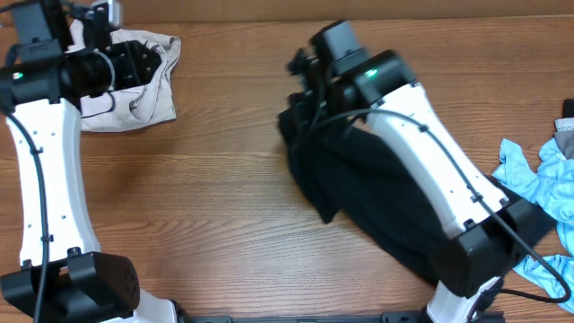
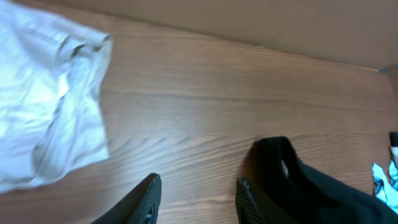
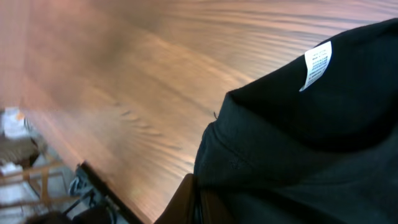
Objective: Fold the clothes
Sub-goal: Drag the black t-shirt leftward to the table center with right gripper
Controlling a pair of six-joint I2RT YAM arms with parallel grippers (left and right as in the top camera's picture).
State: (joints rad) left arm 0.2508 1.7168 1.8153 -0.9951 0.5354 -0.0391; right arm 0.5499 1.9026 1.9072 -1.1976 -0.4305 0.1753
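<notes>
Clothes sit apart on the desk (image 1: 224, 197): the black garment (image 1: 345, 179) runs diagonally from mid-desk toward the near right, its far end pinched in the closed right gripper (image 3: 198, 208). The left gripper (image 2: 198, 202), partly open and empty, hovers by the off-white garment (image 1: 152, 99), farther off.

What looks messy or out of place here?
The large black fabric garment lies stretched out across the desk, one part pinched in the right gripper. The off-white cloth garment at far left is rumpled, and the light-blue fabric garment at far right is crumpled. Nothing looks damaged.
</notes>
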